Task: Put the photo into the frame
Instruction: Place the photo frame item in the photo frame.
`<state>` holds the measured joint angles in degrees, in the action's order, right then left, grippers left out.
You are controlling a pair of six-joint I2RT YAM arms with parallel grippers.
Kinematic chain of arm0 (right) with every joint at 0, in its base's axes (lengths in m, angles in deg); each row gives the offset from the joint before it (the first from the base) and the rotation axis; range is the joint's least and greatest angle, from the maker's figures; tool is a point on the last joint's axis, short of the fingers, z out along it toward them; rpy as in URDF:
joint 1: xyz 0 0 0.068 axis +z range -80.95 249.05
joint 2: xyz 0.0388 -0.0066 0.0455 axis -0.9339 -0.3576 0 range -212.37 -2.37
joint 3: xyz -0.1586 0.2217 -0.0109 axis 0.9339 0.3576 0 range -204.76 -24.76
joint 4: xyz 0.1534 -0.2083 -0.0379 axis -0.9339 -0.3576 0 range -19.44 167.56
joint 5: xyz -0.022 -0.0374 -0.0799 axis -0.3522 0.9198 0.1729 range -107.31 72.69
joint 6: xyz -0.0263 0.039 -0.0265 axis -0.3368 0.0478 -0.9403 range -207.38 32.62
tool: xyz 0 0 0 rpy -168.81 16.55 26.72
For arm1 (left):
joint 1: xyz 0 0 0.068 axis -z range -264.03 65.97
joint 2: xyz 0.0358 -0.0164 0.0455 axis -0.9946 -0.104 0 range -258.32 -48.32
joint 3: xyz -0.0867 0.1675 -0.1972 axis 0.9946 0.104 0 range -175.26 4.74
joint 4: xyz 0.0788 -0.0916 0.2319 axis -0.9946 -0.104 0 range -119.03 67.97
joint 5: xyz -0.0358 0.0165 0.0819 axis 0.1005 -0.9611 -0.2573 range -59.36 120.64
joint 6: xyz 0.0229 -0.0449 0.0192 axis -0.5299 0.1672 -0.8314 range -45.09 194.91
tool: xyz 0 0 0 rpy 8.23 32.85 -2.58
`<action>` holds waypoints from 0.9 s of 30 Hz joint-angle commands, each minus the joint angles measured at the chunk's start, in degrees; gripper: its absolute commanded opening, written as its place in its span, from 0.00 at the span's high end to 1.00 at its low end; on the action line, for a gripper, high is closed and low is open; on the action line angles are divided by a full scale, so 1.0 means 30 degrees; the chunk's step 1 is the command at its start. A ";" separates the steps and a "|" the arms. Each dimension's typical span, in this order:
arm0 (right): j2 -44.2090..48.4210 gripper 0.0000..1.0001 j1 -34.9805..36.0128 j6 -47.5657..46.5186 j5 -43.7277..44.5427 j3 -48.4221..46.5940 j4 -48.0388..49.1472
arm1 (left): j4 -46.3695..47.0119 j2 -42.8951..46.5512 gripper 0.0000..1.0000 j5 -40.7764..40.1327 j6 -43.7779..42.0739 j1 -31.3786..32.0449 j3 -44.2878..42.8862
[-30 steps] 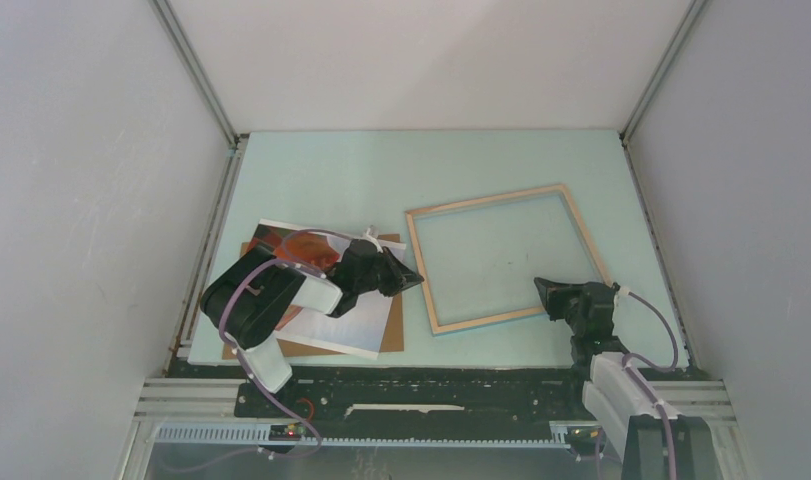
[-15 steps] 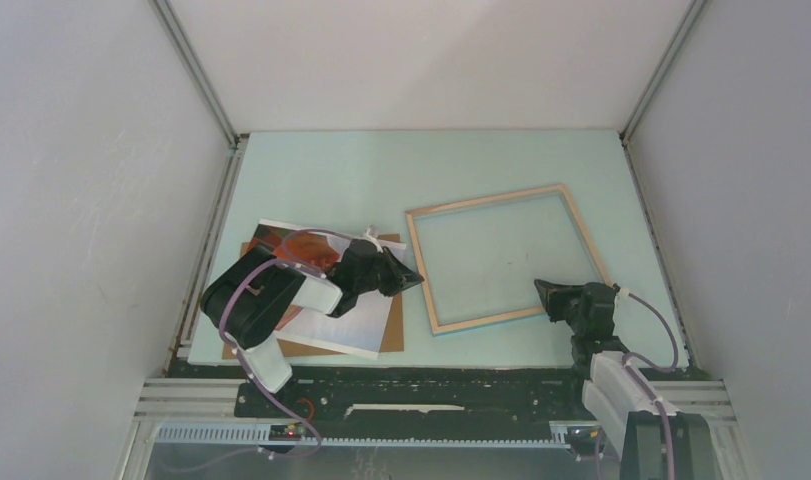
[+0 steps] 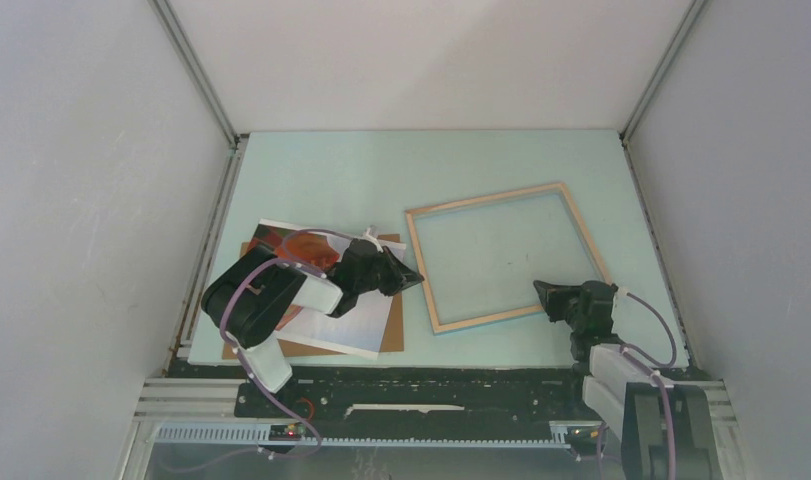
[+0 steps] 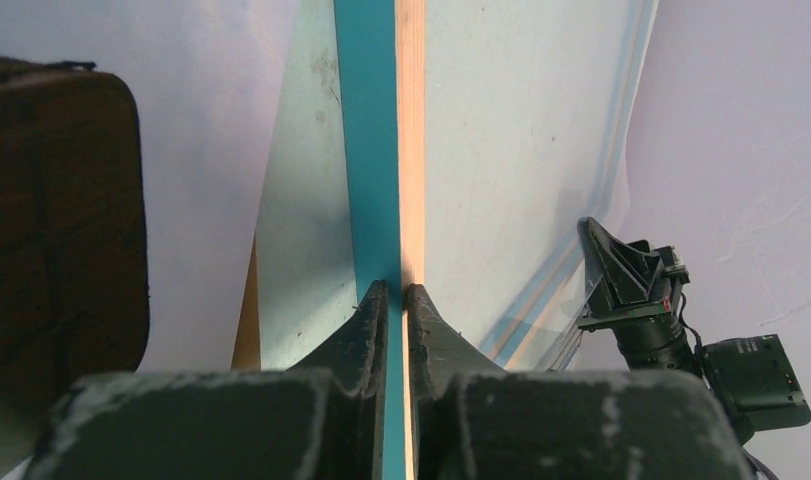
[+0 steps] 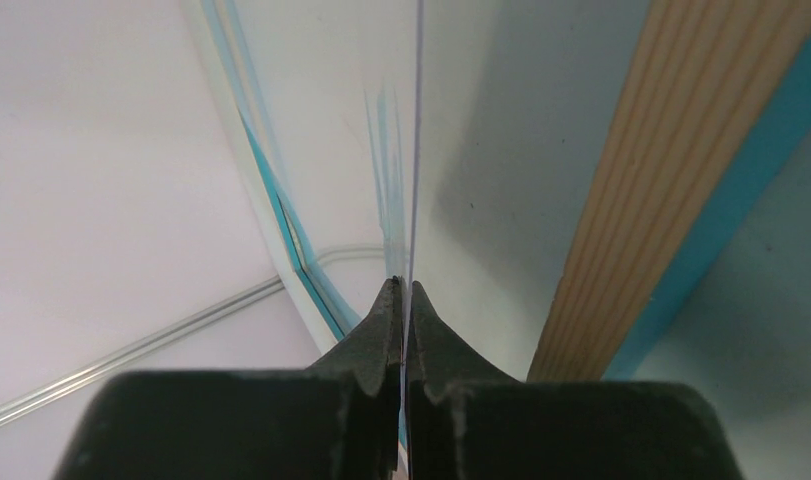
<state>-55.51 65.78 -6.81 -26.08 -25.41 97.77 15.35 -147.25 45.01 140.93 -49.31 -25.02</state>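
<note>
Only the right elbow (image 3: 611,368) has shifted slightly. Wrist views show what overhead hides: the left gripper (image 4: 396,292) pinches a rail of the frame (image 4: 371,150), and the right gripper (image 5: 402,288) is clamped on a thin clear sheet (image 5: 418,120). The photo (image 3: 356,322) lies beside the frame, under the left arm (image 3: 256,300).

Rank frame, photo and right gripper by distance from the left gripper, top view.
1. the frame: its left bar is clamped in the left gripper.
2. the photo: just left, lying under that arm.
3. the right gripper: far right, by the frame's near-right corner, pinching the clear pane.
</note>
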 commanded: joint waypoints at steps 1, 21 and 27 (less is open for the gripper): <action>-0.1208 1.00 -0.0024 -0.0354 -0.0315 0.1016 0.2094 | -0.0157 -0.0386 0.94 0.0083 -0.0156 0.0072 -0.0184; -0.1681 0.99 0.0512 -0.1617 0.0103 -0.0274 0.0712 | -0.0854 0.1533 0.93 -0.0806 -0.1058 0.0116 0.0269; -0.0595 0.88 0.1021 -0.1458 0.0664 -0.0982 -0.1608 | -0.2546 0.3364 0.87 -0.1343 -0.2088 0.0381 -0.0096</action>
<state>-59.23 67.31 -10.37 -24.99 -26.30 100.18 10.43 -141.61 42.93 138.22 -49.07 -24.95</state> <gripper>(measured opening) 0.070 0.115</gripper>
